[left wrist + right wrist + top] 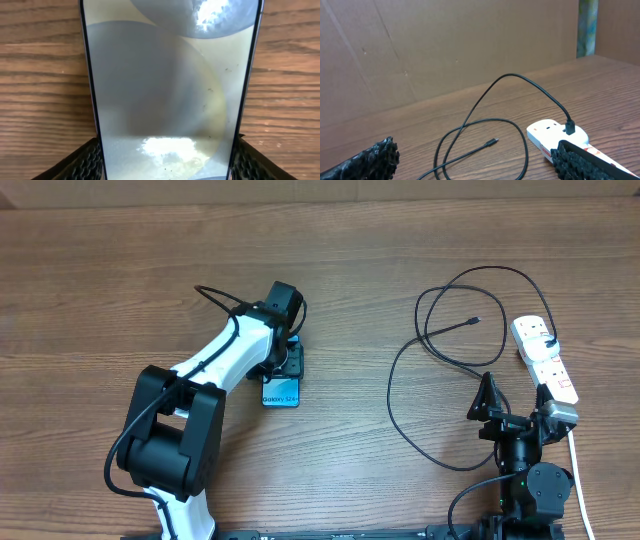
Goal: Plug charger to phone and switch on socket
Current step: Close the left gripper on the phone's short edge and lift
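The phone [281,393] lies flat on the table, its light-blue lower end showing and its upper part hidden under my left gripper [287,360]. In the left wrist view the phone [165,75] fills the space between the fingers [85,162], whose pads press on both of its long edges. The charger [390,395] lies in loose loops at the right, with its connector tip [474,321] free on the wood and its black plug [550,340] seated in the white socket [545,360]. My right gripper [520,405] stands open in front of the socket, holding nothing. The right wrist view shows the charger [510,75], tip [492,142] and socket [547,132].
The socket's thick white cord [578,480] runs toward the front edge beside the right arm's base. A cardboard wall [445,45] stands behind the table. Bare wood lies between the phone and the cable loops.
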